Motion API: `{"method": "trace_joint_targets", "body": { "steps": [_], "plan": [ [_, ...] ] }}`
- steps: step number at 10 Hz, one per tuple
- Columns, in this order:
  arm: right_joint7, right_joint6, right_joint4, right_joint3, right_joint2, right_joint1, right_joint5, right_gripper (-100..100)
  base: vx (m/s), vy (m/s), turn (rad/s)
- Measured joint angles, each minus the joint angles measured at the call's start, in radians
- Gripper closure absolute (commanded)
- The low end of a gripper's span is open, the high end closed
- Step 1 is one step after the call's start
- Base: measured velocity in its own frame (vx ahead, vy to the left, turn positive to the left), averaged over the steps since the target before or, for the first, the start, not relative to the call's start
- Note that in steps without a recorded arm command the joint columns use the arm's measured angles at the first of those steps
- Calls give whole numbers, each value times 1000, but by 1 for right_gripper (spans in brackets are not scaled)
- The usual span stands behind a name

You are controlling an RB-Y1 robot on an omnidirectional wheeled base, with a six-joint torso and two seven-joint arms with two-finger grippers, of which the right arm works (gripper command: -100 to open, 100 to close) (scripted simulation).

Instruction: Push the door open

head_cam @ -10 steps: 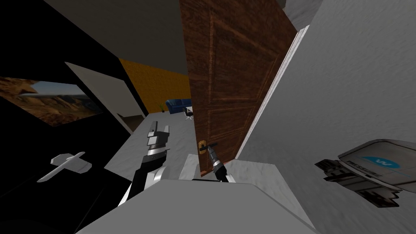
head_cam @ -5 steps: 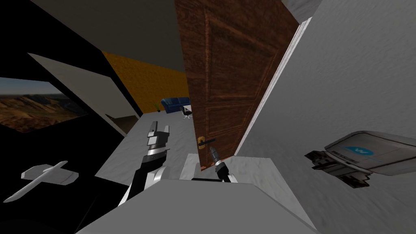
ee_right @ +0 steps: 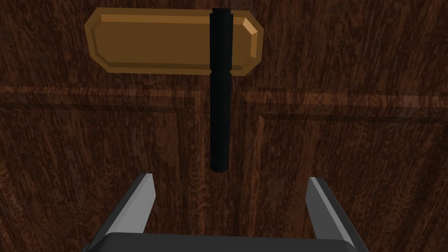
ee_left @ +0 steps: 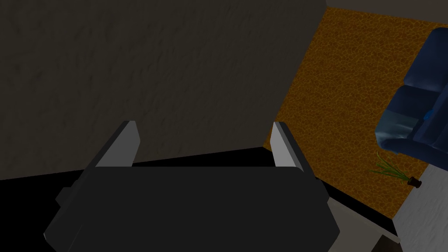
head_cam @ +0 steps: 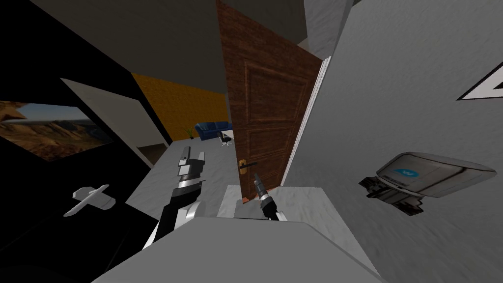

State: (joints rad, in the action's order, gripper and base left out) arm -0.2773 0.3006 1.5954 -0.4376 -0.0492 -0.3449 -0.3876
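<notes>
right gripper (ee_right: 231, 177): 2 fingers spread wide, holding nothing; it faces the door panel just short of the lever's free end. whether the tips touch the wood i cannot tell.
left gripper (ee_left: 204, 123): fingers wide apart, empty, held out to the left of the door's edge.
door (head_cam: 265, 113): brown panelled wood, straight ahead, standing partly open; hinged at the white frame (head_cam: 307, 123) on the right, free edge to the left, with a blue sofa (head_cam: 212, 128) showing through the gap.
door axis: long axis upright; the leaf angles away from me.
lever (ee_right: 219, 113): black bar on a brass plate (ee_right: 153, 41) near the free edge; long axis level across the door, pointing from the plate toward the hinge side.
step: mid-push, i judge; part open, more swing to go.
next move: set the right gripper on the panel near the lever, far from the hinge, and press forward along the arc; the fingers could slip or snag on the lever.
</notes>
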Motion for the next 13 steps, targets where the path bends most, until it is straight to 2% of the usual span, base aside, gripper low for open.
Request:
{"method": "trace_joint_targets", "body": {
  "steps": [4,7,8,13],
  "plan": [
    [8,-1,-18,10,2,22,5,-100,184,94,16],
    [14,-3,-34,19,22,43,10,-100,142,68,12],
    [15,-3,-35,19,23,44,10,100,-6,-3,-3],
    [14,-4,-36,19,22,43,10,100,-12,-7,1]
  ]
}}
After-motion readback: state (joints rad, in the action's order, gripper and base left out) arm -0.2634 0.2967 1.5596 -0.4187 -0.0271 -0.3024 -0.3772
